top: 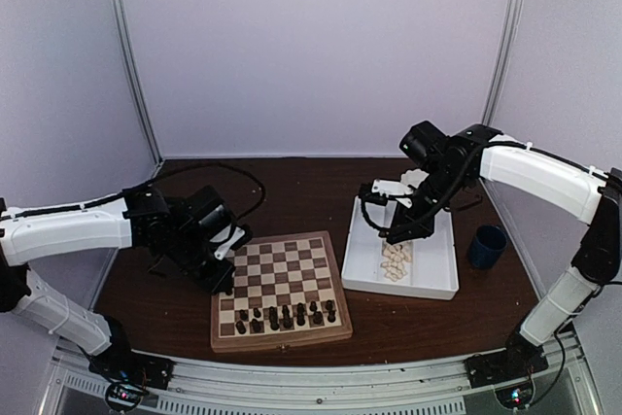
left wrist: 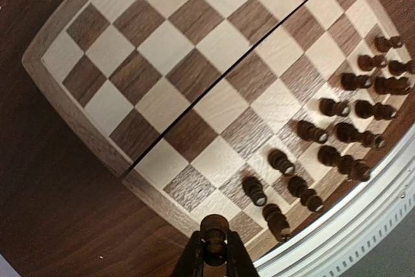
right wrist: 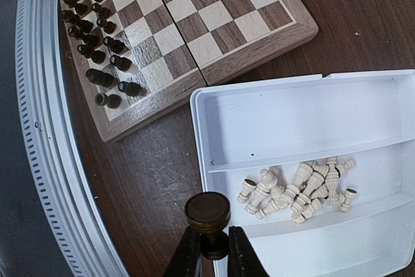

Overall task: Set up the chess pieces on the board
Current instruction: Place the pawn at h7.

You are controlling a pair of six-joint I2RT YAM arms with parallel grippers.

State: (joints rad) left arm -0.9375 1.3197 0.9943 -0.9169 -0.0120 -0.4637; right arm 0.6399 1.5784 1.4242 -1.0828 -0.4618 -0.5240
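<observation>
The board (top: 282, 274) lies in front of the left arm, with dark brown chess pieces (top: 284, 316) standing in its two near rows. My left gripper (left wrist: 214, 250) is shut on a dark brown piece (left wrist: 214, 228) and hovers over the board's (left wrist: 194, 63) near-left corner, beside the standing dark pieces (left wrist: 350, 128). My right gripper (right wrist: 209, 243) is shut on another dark brown piece (right wrist: 207, 211), base toward the camera, above the white tray's left rim (right wrist: 198, 121). Cream pieces (right wrist: 298, 189) lie heaped in the tray's middle compartment.
The white divided tray (top: 428, 284) sits right of the board. A dark blue cup (top: 486, 245) stands beyond the tray at the far right. A metal rail (top: 321, 376) runs along the table's near edge. Dark wooden tabletop shows between board and tray.
</observation>
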